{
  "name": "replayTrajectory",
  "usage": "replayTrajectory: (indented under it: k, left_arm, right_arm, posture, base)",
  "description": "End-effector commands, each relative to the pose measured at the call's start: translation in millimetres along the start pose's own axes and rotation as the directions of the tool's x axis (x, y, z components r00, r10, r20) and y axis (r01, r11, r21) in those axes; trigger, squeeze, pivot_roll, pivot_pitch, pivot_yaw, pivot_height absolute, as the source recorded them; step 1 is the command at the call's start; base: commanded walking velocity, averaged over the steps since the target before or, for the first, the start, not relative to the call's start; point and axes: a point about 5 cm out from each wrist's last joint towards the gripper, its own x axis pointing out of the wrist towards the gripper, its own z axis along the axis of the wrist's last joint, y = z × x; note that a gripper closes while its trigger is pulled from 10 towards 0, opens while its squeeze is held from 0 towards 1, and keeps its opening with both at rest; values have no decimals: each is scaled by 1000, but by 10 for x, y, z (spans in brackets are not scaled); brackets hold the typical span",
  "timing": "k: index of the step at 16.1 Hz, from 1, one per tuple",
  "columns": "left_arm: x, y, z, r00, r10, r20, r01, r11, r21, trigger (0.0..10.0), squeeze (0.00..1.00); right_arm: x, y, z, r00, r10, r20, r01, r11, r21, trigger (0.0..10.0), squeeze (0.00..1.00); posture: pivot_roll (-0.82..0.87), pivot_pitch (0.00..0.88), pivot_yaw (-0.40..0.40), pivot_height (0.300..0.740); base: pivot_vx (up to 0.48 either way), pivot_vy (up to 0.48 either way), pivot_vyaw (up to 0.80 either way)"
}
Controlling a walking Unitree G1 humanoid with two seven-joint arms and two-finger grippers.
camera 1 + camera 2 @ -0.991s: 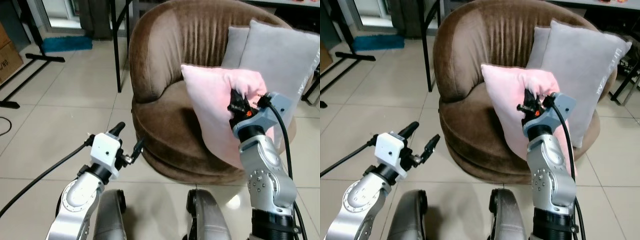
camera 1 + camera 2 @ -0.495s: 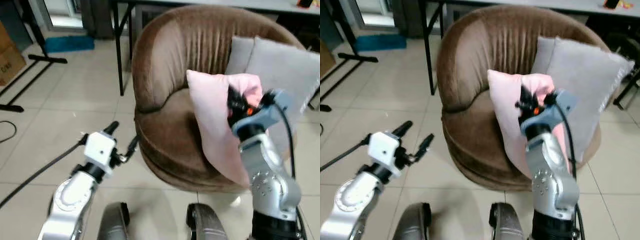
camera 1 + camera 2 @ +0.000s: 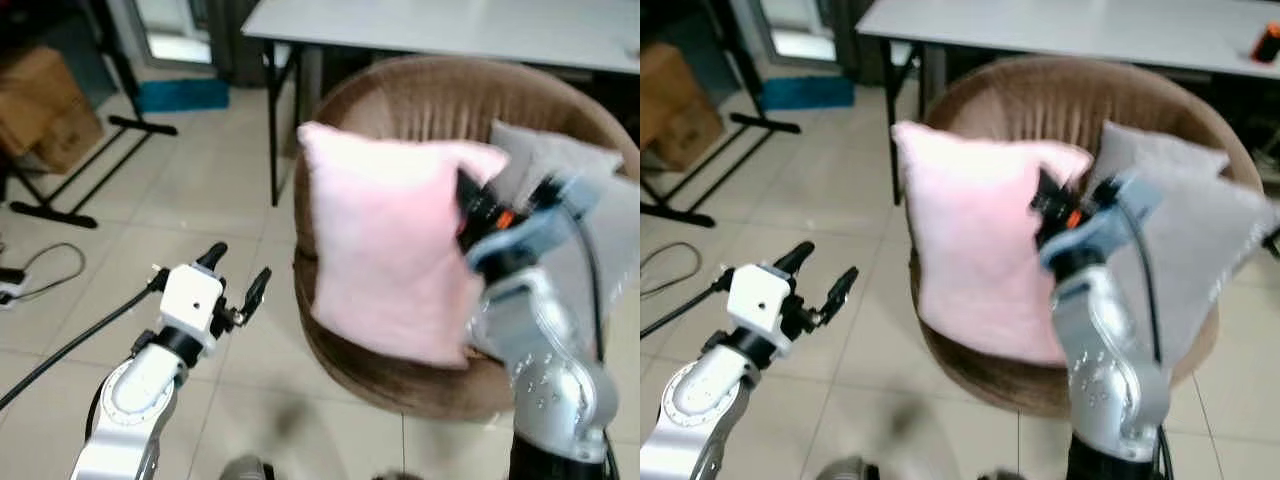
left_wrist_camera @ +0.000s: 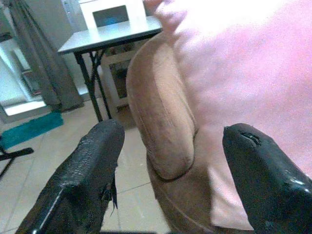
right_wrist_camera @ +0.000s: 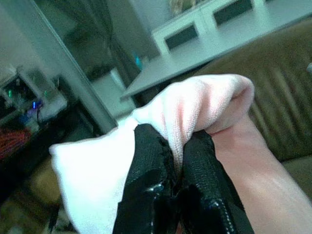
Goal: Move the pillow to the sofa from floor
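Right wrist view puts us right at the grip: the right pincer [image 5: 178,165] is clenched on a bunched corner of the pink pillow [image 5: 146,146], fabric squeezed tight between both black fingers [image 5: 146,180]. From the head camera, that pillow [image 3: 385,250] hangs in the air off the right pincer [image 3: 470,205], its broad face spread out to the pincer's left, its lower edge above the seat of the brown sofa [image 3: 410,110]. Just behind and to the right of the pincer, a grey cushion [image 3: 545,160] leans against the sofa's curved back. Lower down and well off to the left, the left pincer [image 3: 235,275] hovers over the tiled floor [image 3: 130,250], fingers spread apart and gripping nothing; through its wrist camera the sofa's rounded arm [image 4: 163,117] and the pillow sit ahead of it. Farther back, beyond the sofa, a white tabletop [image 3: 440,25] on black legs, and away to the far left a cardboard box [image 3: 50,105].
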Motion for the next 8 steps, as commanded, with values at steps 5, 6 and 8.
replayTrajectory:
  k: [5,6,8]
  left_arm:
    - [-9,-69,4,1000,-1,-8,1,1000,17,10000,0]
    - [8,-55,10,1000,6,-9,-6,1000,25,10000,0]
    - [23,-58,30,1000,-9,4,9,1000,16,10000,0]
  right_arm:
    - [-142,-120,-275,994,-26,-102,23,999,-27,10000,0]
    - [-191,-178,-394,988,-38,-151,28,997,-69,10000,0]
    - [-242,-265,-506,978,-71,-195,58,996,-75,10000,0]
  posture:
    - [9,0,-24,740]
    - [9,0,-24,740]
    - [7,0,-17,740]
  base:
    - [0,0,0]
    - [0,0,0]
    - [0,0,-288]
